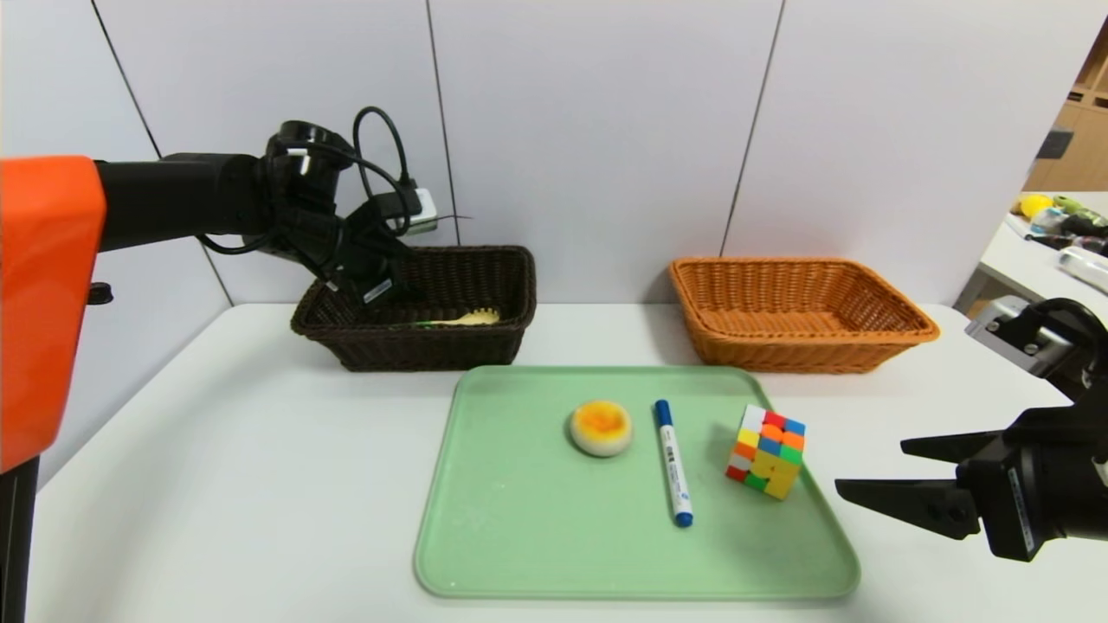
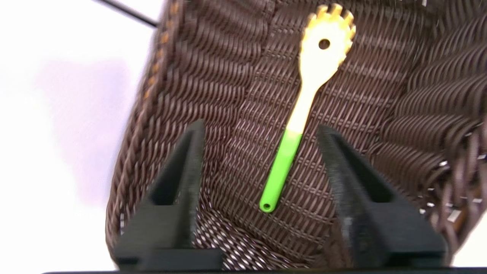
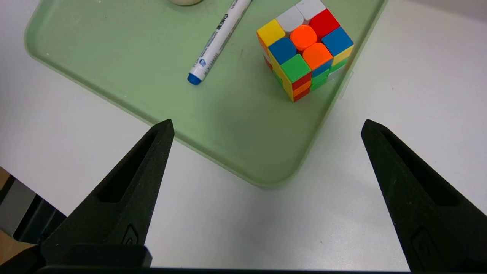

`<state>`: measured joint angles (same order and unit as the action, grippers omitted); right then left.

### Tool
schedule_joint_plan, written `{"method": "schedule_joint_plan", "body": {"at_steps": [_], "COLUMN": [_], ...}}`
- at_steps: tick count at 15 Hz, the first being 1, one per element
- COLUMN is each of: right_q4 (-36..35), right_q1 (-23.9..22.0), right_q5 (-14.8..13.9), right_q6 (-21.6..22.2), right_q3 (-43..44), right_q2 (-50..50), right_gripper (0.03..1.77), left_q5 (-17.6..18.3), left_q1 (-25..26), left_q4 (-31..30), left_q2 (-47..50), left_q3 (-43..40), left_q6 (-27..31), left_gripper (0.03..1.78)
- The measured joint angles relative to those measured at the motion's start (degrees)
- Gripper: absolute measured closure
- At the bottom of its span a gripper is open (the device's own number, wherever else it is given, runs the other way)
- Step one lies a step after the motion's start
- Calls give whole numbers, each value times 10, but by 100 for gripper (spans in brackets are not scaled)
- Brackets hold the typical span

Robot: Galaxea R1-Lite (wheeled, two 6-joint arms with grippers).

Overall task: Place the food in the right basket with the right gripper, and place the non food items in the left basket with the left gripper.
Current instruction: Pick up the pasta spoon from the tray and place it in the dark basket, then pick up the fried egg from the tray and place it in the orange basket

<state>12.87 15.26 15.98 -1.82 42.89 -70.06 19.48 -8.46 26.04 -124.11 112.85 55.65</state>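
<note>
Head view: left gripper [image 1: 381,290] at dark basket [image 1: 433,350], behind-left of green tray [image 1: 511,536]. Bun [image 1: 601,428], marker [image 1: 673,463], cube [image 1: 767,452] on tray; orange basket [image 1: 801,346] behind-right of it.

Left wrist view: jaws spread above fork [image 2: 283,160]. Reaching step, apparently; next, lower to grasp it.

Right wrist view: right gripper [image 3: 267,121] idle beside tray, jaws wide, nothing between.

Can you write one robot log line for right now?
left gripper: open over dark brown basket | fork: inside it | right gripper: open, parked
</note>
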Motion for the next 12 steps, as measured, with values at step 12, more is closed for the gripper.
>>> {"method": "schedule_joint_plan", "body": {"at_steps": [12], "right_q4": [0], "right_q1": [-1], "right_q5": [-4], "right_q6": [2], "right_q3": [3], "right_q2": [14], "right_gripper": [10], "left_q5": [-6], "left_q1": [-32], "left_q4": [46], "left_q2": [188], "left_q3": [-153], "left_q6": [-272], "left_gripper": [23]}}
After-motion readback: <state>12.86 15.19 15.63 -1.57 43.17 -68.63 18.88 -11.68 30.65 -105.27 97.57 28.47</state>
